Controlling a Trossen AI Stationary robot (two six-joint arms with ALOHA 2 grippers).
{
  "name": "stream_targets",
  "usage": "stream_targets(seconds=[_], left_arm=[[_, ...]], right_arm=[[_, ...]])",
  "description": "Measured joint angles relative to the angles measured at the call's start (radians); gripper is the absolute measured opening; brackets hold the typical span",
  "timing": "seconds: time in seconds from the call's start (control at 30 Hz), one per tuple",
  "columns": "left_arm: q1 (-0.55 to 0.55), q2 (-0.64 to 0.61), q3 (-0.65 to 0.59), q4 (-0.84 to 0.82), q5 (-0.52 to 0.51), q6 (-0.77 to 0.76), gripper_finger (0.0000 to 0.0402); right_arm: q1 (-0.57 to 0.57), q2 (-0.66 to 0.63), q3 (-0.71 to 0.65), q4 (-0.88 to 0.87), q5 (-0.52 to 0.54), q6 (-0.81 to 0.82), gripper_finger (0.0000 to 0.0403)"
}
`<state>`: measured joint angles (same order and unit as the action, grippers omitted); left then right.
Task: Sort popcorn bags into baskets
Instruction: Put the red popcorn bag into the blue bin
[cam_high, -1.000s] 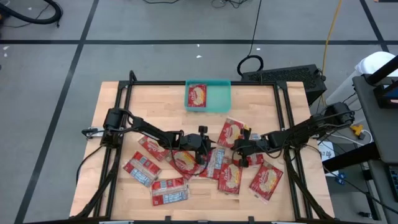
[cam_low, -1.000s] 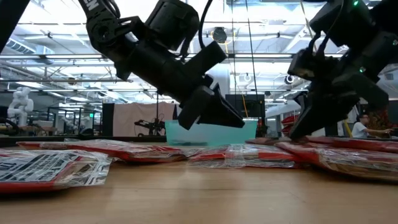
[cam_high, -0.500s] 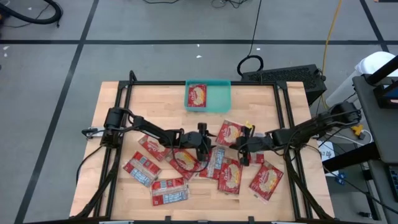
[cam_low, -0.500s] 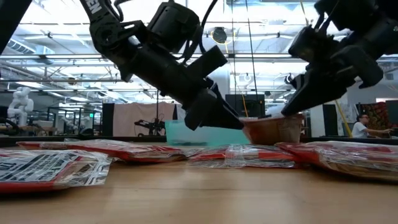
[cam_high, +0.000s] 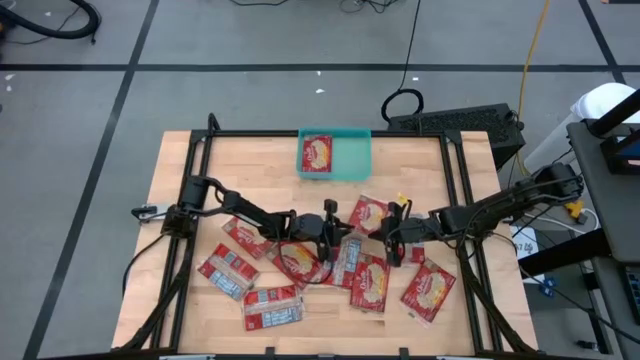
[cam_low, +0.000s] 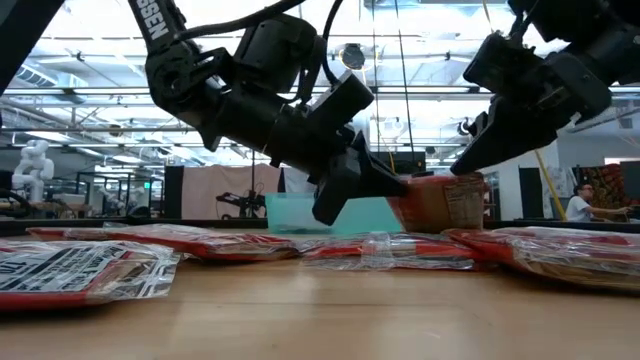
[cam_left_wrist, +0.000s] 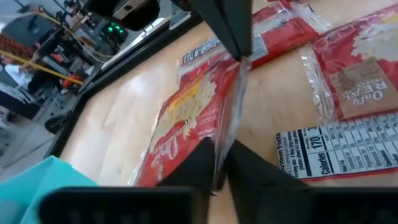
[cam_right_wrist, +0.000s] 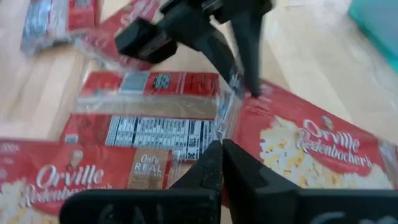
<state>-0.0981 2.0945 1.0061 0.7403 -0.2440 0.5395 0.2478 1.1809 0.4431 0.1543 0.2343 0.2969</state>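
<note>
Both grippers, left (cam_left_wrist: 219, 180) and right (cam_right_wrist: 219, 163), pinched opposite edges of one bag (cam_high: 366, 213). One should release before the lift toward the basket (cam_high: 352, 152), in my judgement.

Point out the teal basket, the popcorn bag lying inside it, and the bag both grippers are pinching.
teal basket (cam_high: 358, 158), high view, bare floor on its right half.
popcorn bag in the basket (cam_high: 317, 155), high view, the cream oval at its middle.
pinched popcorn bag (cam_high: 366, 214), high view, middle of its red face.

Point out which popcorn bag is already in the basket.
The bag lying face up in the left half of the teal basket; all the others lie on the table, except the one held up between the grippers.
</note>
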Motion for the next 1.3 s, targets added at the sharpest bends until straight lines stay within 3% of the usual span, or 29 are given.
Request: stream_targets(seconds=[0.27, 0.63, 0.77, 0.9, 1.07, 1.17, 1.3], left_arm=[[-0.029, -0.03, -0.001, 0.011, -0.074, 0.078, 0.0007], [-0.058, -0.286, 0.0, -0.113, -0.085, 0.214, 0.0006], [-0.063, -0.375, 0.0, -0.208, -0.17, 0.24, 0.0003], [-0.058, -0.46, -0.001, -0.262, -0.277, 0.247, 0.0005], [-0.033, -0.528, -0.001, -0.269, -0.293, 0.251, 0.0006], [-0.014, -0.547, -0.001, -0.281, -0.295, 0.255, 0.0006], [0.003, -0.549, -0.001, -0.284, -0.291, 0.243, 0.0004]], right_arm=[[0.009, -0.136, 0.001, -0.066, 0.085, 0.073, 0.0028], [0.008, -0.348, 0.001, -0.08, 0.183, 0.267, 0.0138], [0.029, -0.4, 0.001, -0.036, 0.184, 0.258, 0.0165], [0.048, -0.4, 0.001, 0.01, 0.219, 0.206, 0.0176], [0.048, -0.316, 0.001, 0.073, 0.296, 0.038, 0.0177], [0.038, -0.239, 0.001, 0.209, 0.299, -0.091, 0.0177], [0.033, -0.129, 0.001, 0.442, 0.4, -0.361, 0.0177]])
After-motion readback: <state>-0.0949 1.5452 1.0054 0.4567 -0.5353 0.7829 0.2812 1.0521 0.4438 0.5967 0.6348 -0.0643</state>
